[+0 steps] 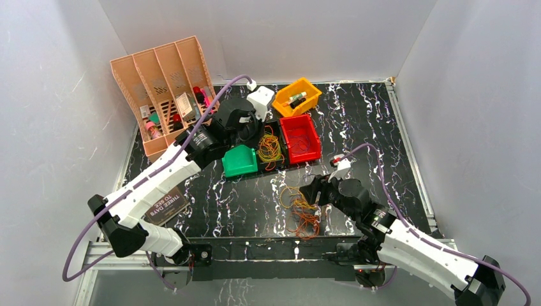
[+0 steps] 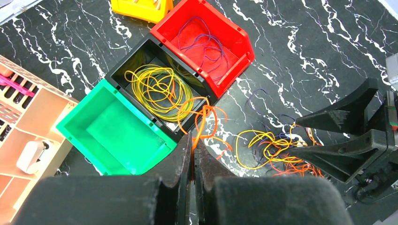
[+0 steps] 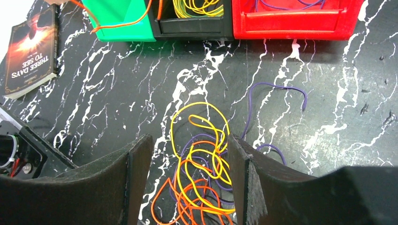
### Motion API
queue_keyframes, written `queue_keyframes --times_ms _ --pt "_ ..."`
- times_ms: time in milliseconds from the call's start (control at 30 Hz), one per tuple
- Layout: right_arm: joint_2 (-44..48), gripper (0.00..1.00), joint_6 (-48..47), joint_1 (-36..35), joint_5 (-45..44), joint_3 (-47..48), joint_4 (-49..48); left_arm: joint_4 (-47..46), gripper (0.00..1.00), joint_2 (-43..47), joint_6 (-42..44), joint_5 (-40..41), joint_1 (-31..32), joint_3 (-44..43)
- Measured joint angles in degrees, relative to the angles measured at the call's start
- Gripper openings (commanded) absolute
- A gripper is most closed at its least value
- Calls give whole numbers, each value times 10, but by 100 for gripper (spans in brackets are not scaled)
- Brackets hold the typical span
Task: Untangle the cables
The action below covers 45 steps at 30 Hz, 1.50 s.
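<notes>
- Surface [image 1: 395,146]: black with white veining, enclosed by plain white walls.
- Bins, one row: green bin [image 2: 115,131], no cable seen inside; black bin [image 2: 123,71], holding yellow loops [image 2: 157,89]; red bin [image 2: 234,47], holding purple strands [image 2: 202,40]. Judged purpose: one colour to each bin.
- Left pincer [image 2: 192,143]: clenched on an orange cable [image 2: 210,123], above the black bin's front wall. The strand lies across the yellow loops. Judged to be held up so that it draws clear of them.
- Tangle of cables [image 3: 202,178]: orange, yellow and purple, knotted on the surface in front of the bins, apart from the left pincer.
- Right pincer [image 3: 190,145]: released, jaws spread. The tangle lies between them, ungripped. Judged poised to close on a strand.
</notes>
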<state>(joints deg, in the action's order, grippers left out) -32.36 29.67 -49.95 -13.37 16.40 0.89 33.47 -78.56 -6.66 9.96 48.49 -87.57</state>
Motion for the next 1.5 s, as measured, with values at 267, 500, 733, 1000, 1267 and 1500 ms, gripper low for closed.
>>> queue_keyframes --times_ms 267,500,733,1000,1267,1500 --pt "-9 68 -1 0 0 34 7 0 0 -15 1 7 -1 0" --pt "-14 68 -1 0 0 34 8 14 0 -29 0 -26 -57 0" --pt "-15 68 -1 0 0 34 8 17 0 -28 -2 -38 -146 1" --pt "-15 68 -1 0 0 34 8 28 0 -14 9 -40 -162 -20" --pt "-11 68 -1 0 0 34 9 26 0 -21 22 -37 -189 -44" --pt "-3 68 -1 0 -1 34 13 25 0 -46 34 -36 -204 -43"
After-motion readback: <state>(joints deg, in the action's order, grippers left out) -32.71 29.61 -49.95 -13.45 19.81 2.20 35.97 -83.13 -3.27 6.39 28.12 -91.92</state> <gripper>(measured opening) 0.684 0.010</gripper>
